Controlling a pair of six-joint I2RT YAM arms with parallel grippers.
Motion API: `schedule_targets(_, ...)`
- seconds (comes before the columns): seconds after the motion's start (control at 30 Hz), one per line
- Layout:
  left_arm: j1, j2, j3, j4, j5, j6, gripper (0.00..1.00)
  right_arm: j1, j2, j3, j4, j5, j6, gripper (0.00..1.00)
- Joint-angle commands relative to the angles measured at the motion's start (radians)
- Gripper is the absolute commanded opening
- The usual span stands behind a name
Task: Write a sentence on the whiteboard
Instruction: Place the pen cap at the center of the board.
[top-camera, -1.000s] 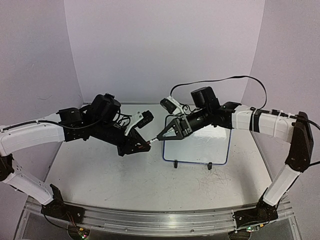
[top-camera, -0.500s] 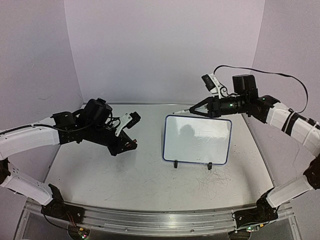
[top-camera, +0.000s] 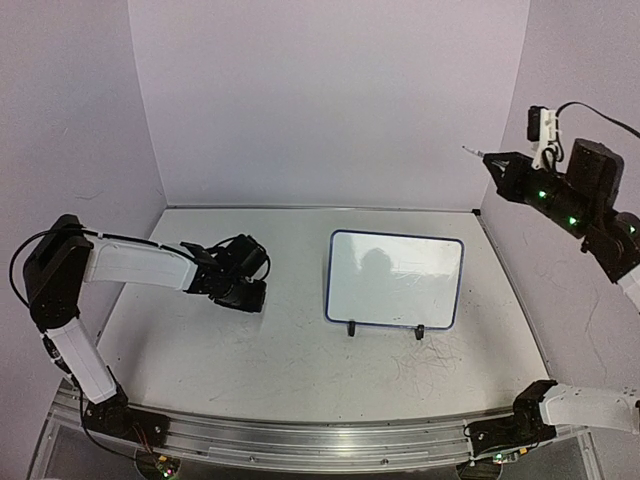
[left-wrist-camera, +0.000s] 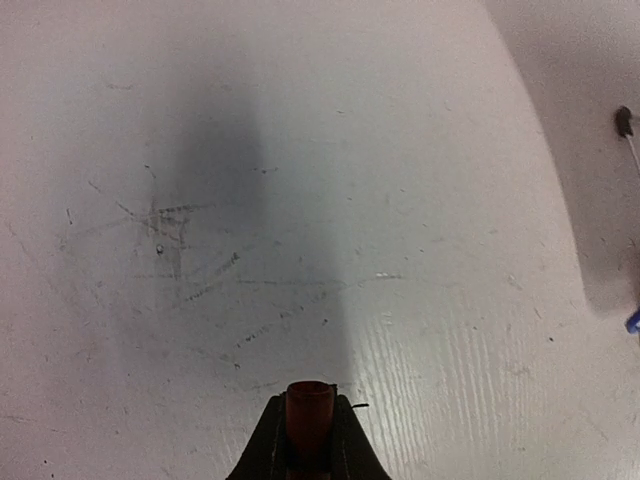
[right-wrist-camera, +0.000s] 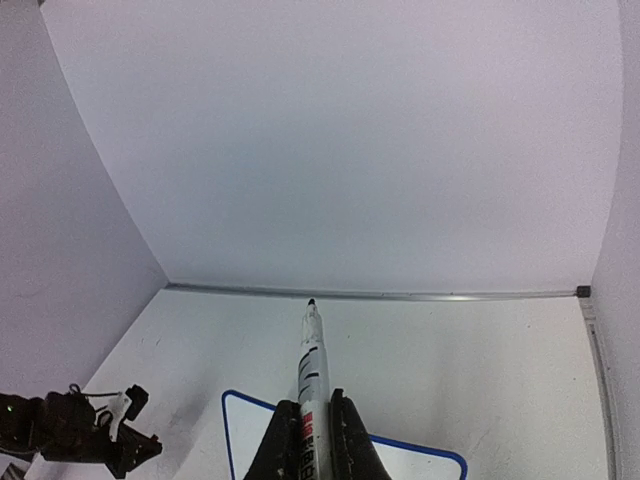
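While the right gripper (right-wrist-camera: 312, 402) is clamped on the marker (right-wrist-camera: 311, 350), its fingers pinch the lower barrel so that the uncapped dark tip sticks out well clear of them, which we judge to be the grip that writing needs. From above, that hand hangs high at the right side of the cell, well apart from the whiteboard (top-camera: 395, 278), with the tip pointing toward the back wall (top-camera: 330, 100) rather than at the board. We read this as a carrying pose, not a writing one. The left gripper (left-wrist-camera: 309, 402) is closed on a small reddish-brown piece, which we take to be the cap (left-wrist-camera: 310, 392). It sits low over the scuffed table (top-camera: 250, 360) on the left, probably to keep the cap out of the other arm's way. The whiteboard stands right of centre on the table, propped on its two black feet and leaning back, so its face is turned toward the arms and within reach of the right one. Its face shows only faint grey smears and a dim reflection, and we can make out no written words on it. The writing has therefore not begun. By our judgement, the next move calls for bringing the marker tip down and square to the upper left of the board.
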Motion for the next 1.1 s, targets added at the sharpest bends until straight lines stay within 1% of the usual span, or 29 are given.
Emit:
schedule_targets(0.0,0.006,0.085,0.057,0.05,-0.165,-0.14,0.0,-0.001,-0.032,-0.045,0.028,0.076,-0.02,0.0)
schedule_targets(0.13,0.007,0.139,0.069,0.056,-0.184,-0.183,0.0,-0.001,-0.028,-0.028,0.014,-0.013,-0.042,0.0)
schedule_targets(0.33,0.007,0.185,0.055,0.061,-0.182,-0.204,0.01,-0.001,-0.045,-0.024,0.015,-0.018,-0.048,0.0)
schedule_targets(0.43,0.007,0.165,0.035,0.062,-0.187,-0.222,0.11,-0.001,-0.042,-0.021,0.015,-0.019,-0.053,0.0)
schedule_targets(0.5,0.007,0.149,0.026,0.061,-0.185,-0.22,0.14,-0.001,-0.04,-0.023,0.015,-0.019,-0.053,0.0)
schedule_targets(0.6,0.007,0.121,0.021,0.055,-0.171,-0.208,0.24,-0.001,-0.036,-0.028,0.015,-0.028,-0.051,0.0)
schedule_targets(0.67,0.008,0.089,0.013,0.05,-0.166,-0.208,0.33,-0.001,-0.036,-0.031,0.015,-0.044,-0.046,0.0)
schedule_targets(0.73,0.007,0.057,0.006,0.043,-0.161,-0.212,0.37,-0.001,-0.04,-0.033,0.015,-0.048,-0.044,0.0)
schedule_targets(0.83,0.002,0.004,-0.001,0.036,-0.113,-0.215,0.45,-0.001,-0.049,-0.036,0.015,-0.035,-0.04,0.0)
schedule_targets(0.93,-0.056,-0.049,0.0,0.045,-0.079,-0.226,0.54,-0.001,-0.058,-0.046,0.014,-0.017,-0.036,0.0)
schedule_targets(1.07,-0.172,-0.05,0.027,0.109,-0.01,-0.244,0.61,-0.001,-0.069,-0.065,0.013,0.001,-0.031,0.0)
